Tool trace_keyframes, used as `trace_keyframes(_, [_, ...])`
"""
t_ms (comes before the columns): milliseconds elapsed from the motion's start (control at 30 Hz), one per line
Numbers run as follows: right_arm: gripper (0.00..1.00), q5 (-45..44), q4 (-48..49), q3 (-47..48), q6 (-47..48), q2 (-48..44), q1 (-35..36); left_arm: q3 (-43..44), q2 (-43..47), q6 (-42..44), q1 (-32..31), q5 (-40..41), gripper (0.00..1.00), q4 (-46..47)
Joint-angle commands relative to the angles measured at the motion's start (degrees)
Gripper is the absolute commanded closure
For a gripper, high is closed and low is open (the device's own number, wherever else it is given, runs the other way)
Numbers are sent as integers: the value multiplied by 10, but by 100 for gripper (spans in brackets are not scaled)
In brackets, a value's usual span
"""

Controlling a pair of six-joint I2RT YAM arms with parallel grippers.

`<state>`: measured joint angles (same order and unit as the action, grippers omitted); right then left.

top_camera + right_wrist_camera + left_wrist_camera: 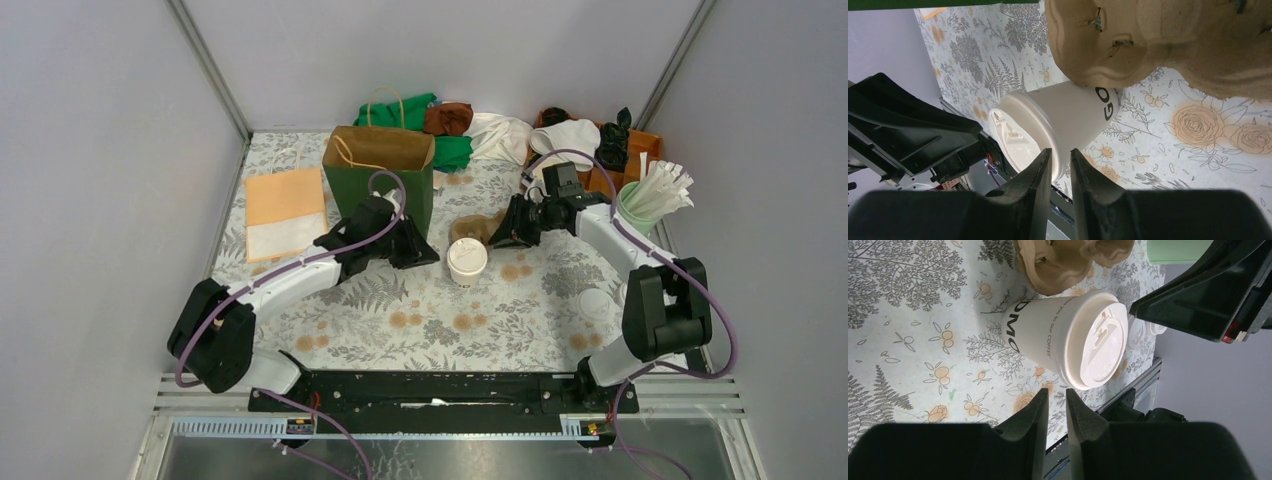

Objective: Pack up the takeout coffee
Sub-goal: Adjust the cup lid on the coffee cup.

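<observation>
The takeout coffee (pixel 467 261), a white paper cup with a white plastic lid, stands upright on the floral tablecloth, touching the brown pulp cup carrier (pixel 482 226) behind it. It also shows in the left wrist view (pixel 1068 337) and the right wrist view (pixel 1058 120). My left gripper (pixel 428 251) is just left of the cup, its jaws nearly together and empty (pixel 1057 392). My right gripper (pixel 500 236) is just right of the cup, over the carrier (pixel 1168 40), its jaws also nearly together and empty (pixel 1060 152). Neither touches the cup.
An open green paper bag (pixel 385 170) stands behind my left arm. A flat orange-and-white bag (pixel 285 210) lies at left. A green cup of straws (pixel 650 198) and loose lids (pixel 597 303) are at right. Cloths and a wooden box (pixel 600 140) line the back.
</observation>
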<state>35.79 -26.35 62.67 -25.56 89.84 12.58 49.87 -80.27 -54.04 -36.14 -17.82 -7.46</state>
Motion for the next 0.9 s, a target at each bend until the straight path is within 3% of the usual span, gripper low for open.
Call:
trace_keyframes(0, [71,18,11,-33,-9,-49,-3,8,-9,1,2,-21,77,65])
trace_keyframes(400, [69,35,113,-206,-164,-197,-1,72,-76,54,50,-63,79,73])
trace_keyframes(667, [54,18,204,-266,-248,-236,-1,117,-113,82,61,-89,77,63])
trace_keyframes(867, [43,-7,223,-252,-260,-228,13,150,-143,98,61,-116,70,72])
